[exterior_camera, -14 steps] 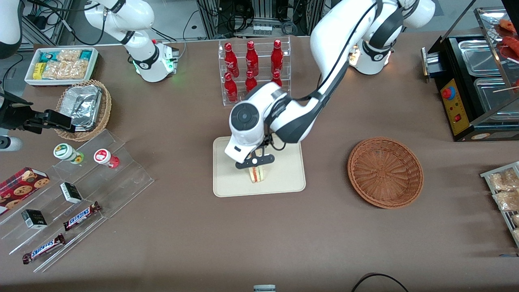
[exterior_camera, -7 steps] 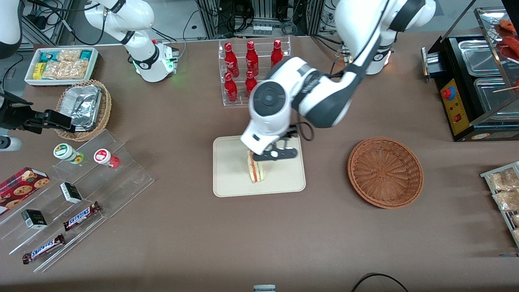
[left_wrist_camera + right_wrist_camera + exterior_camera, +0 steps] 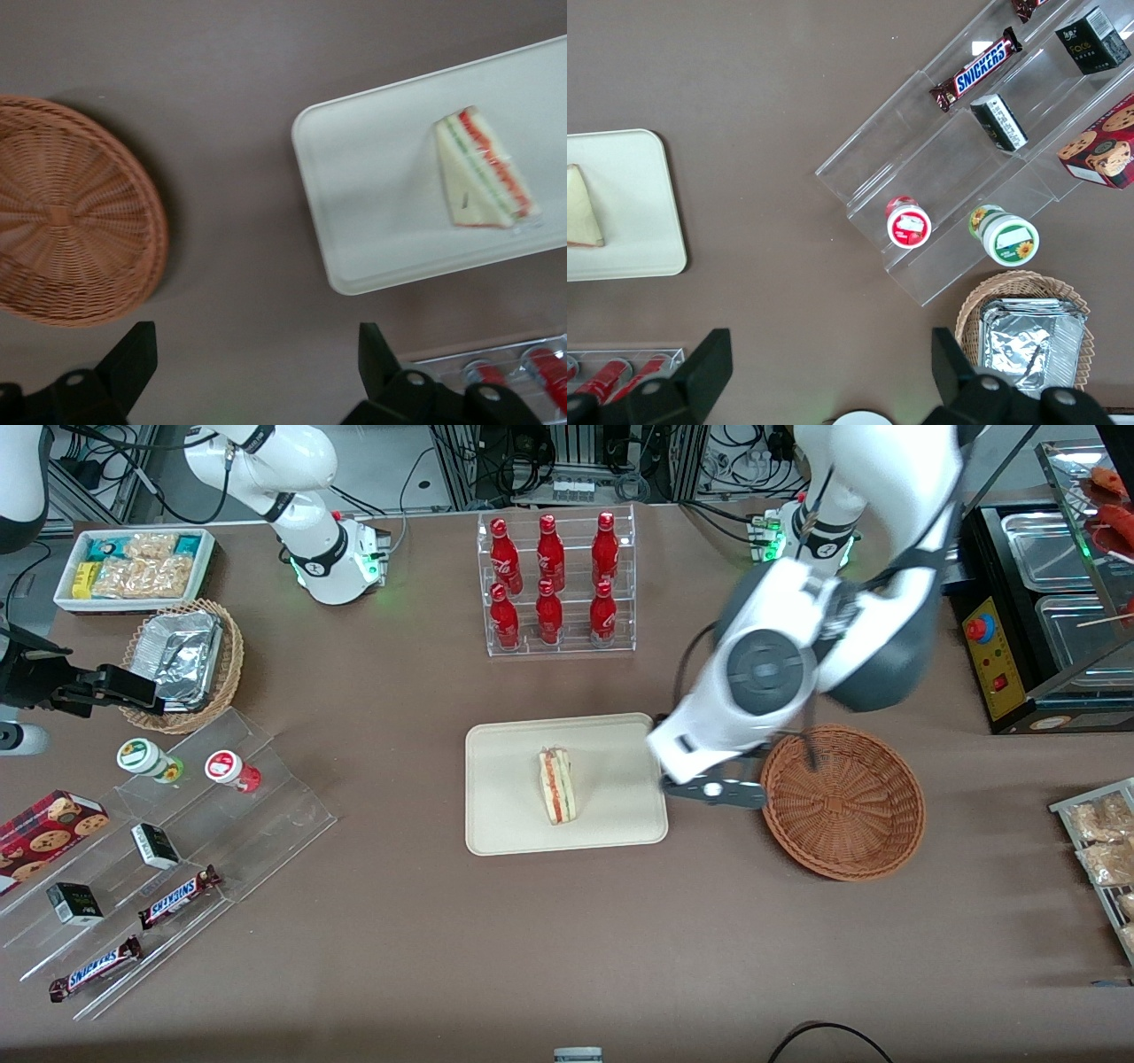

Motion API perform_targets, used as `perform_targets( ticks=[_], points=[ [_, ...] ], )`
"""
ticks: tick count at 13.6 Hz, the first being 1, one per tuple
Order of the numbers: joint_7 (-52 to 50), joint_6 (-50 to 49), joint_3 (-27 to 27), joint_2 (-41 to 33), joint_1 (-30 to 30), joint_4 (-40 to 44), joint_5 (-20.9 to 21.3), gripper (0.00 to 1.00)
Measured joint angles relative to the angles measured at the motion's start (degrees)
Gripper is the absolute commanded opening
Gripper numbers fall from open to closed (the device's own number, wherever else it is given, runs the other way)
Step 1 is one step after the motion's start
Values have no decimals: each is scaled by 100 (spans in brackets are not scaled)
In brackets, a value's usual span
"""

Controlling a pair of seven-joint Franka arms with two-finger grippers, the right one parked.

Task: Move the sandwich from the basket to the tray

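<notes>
The sandwich [image 3: 557, 786] [image 3: 483, 170] [image 3: 580, 221] lies on its own in the middle of the cream tray [image 3: 505, 815] [image 3: 372, 221] [image 3: 638, 221], its red and green filling edge showing. The reddish-brown wicker basket [image 3: 842, 802] [image 3: 62, 212] stands beside the tray toward the working arm's end, with nothing in it. My gripper [image 3: 714, 790] [image 3: 255, 345] hangs open above the bare table between tray and basket. Nothing is between its fingers.
A clear rack of red bottles [image 3: 554, 584] stands farther from the front camera than the tray. A black food warmer [image 3: 1045, 602] and packaged snacks [image 3: 1103, 850] sit at the working arm's end. A foil-filled tan basket [image 3: 182, 664] and an acrylic snack stand [image 3: 177, 841] are at the parked arm's end.
My gripper let go of the sandwich on the tray, rose, and swung away toward the basket. The sandwich stays lying on the tray.
</notes>
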Motion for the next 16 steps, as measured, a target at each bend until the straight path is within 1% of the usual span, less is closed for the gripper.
perform_targets(
  ticks=[2, 5, 9, 13, 16],
  points=[
    [464, 73, 7, -544, 386, -620, 0, 100],
    [1022, -10, 16, -1037, 904, -1064, 0, 100],
    [1446, -493, 18, -1424, 1472, -1141, 0, 100],
    [1821, -962, 18, -1820, 2162, -1189, -2, 100],
    [1837, -1160, 31, -2060, 2325, -1192, 10, 100]
  ],
)
